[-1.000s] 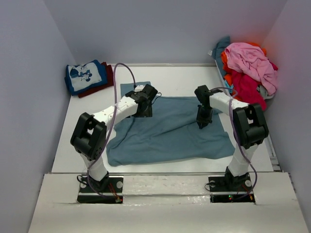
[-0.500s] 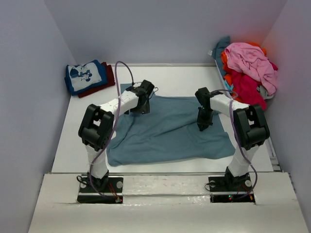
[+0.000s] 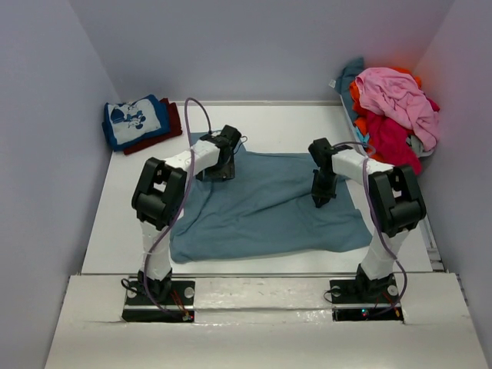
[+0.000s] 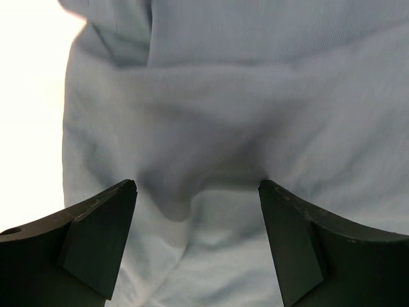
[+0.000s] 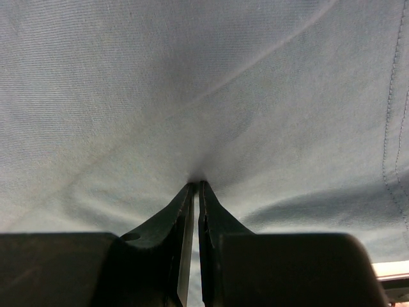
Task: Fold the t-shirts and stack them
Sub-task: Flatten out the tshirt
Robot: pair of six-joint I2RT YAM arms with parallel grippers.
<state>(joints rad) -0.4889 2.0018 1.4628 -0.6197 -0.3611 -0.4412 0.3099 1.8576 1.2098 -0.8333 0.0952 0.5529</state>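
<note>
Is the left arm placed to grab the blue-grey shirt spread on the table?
Probably yes: the left fingers stand wide open just over the slate-blue shirt, near its far left corner, with nothing between them and the cloth.

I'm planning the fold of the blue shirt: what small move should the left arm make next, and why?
Probably lower the left fingers and close them on the blue shirt. The right fingers are shut on a pinch of that shirt, while the left ones stand open above the cloth, holding nothing.
</note>
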